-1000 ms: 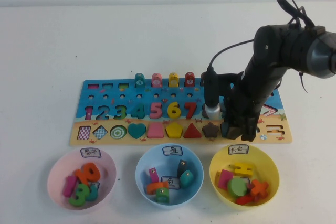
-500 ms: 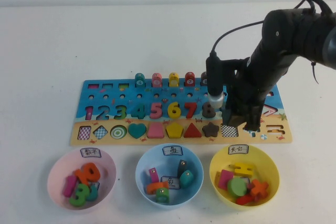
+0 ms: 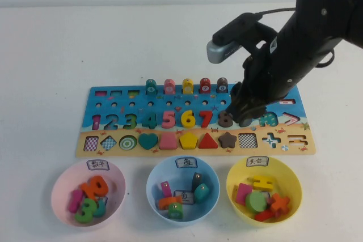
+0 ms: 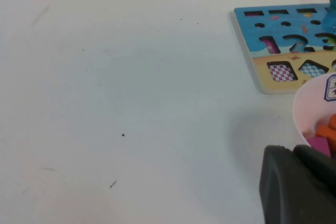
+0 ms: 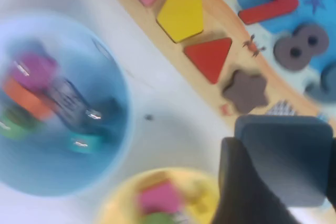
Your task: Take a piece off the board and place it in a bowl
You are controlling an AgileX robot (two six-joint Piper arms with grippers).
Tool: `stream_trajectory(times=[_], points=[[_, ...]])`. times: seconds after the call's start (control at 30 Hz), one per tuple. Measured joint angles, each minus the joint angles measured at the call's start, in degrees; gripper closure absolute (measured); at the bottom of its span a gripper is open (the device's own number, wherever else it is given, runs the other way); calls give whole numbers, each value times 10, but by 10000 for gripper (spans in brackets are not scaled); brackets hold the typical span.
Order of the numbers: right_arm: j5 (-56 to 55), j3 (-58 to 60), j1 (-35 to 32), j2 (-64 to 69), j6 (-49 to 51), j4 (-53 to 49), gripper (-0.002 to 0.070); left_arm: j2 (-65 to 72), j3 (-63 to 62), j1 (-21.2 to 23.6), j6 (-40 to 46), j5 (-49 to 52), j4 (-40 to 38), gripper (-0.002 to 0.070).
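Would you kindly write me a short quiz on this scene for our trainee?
1. True or false: the right gripper holds the square piece above the board.
2. Which lies nearest the right gripper? A pink bowl, B blue bowl, C yellow bowl.
3. Fill in: the left gripper is beside the ___ bowl.
Key: 1 true; 2 C; 3 pink bowl.

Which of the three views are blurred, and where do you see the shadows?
High view: sharp, soft shadows under the yellow bowl. Right wrist view: blurred, mostly the blue bowl; right gripper grips the slate-blue piece. Left wrist view: sharp, left gripper over the table.
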Motion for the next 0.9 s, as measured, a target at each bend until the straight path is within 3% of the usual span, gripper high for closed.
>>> stream_trajectory(times=[0.13, 0.3, 0.67, 0.9], points=[[4, 42, 27, -52, 186, -22, 390, 0, 0, 0, 0, 0, 0, 679], [-1, 131, 56, -117, 294, -33, 390, 0, 0, 0, 0, 0, 0, 680], [-185, 395, 87, -249, 328, -36, 390, 0, 0, 0, 0, 0, 0, 680], [-228, 445, 87, -254, 330, -36, 390, 0, 0, 0, 0, 0, 0, 679]])
